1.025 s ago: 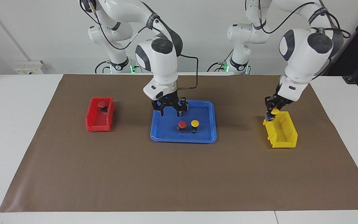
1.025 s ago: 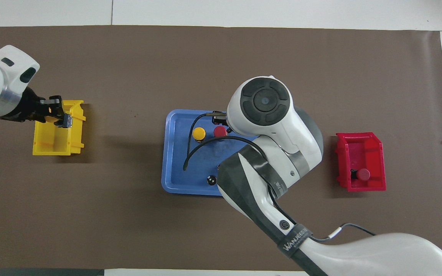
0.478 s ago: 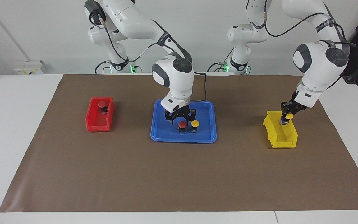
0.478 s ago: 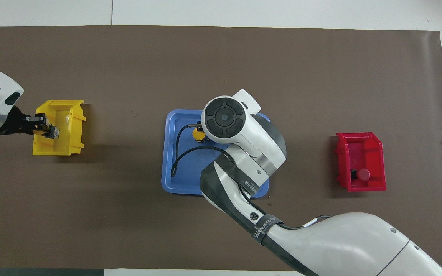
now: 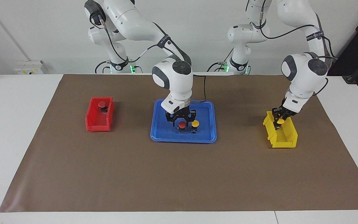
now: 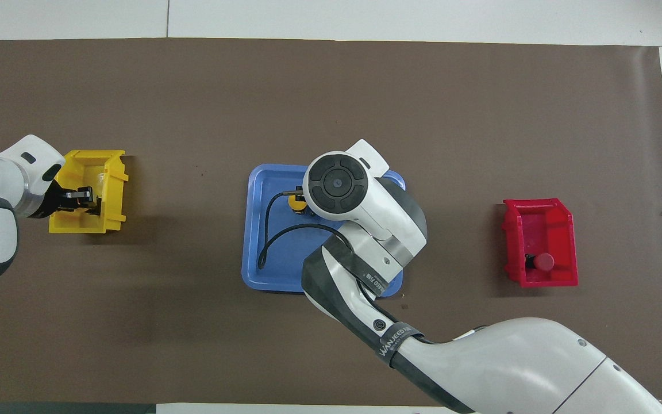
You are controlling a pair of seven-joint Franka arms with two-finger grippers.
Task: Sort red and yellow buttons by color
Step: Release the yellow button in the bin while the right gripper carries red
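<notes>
A: Red button [image 5: 182, 124] stands in the blue tray [image 5: 166, 137], between the right gripper's [image 5: 181, 120] fingers; whether they pinch it, I cannot tell. A yellow button [image 5: 195, 123] stands just beside them.

B: The left gripper [image 5: 279, 119]?

A: Fingers pinch the other yellow button [image 5: 280, 121], low inside the yellow bin [image 5: 286, 140]. Next, probably let go there, and carry red to the red bin [image 5: 96, 124], where one red button [image 5: 102, 104] already lies.

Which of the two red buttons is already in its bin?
The red button lying in the red bin, toward the right arm's end of the table. The other red button stands on the blue tray beside a yellow one.
</notes>
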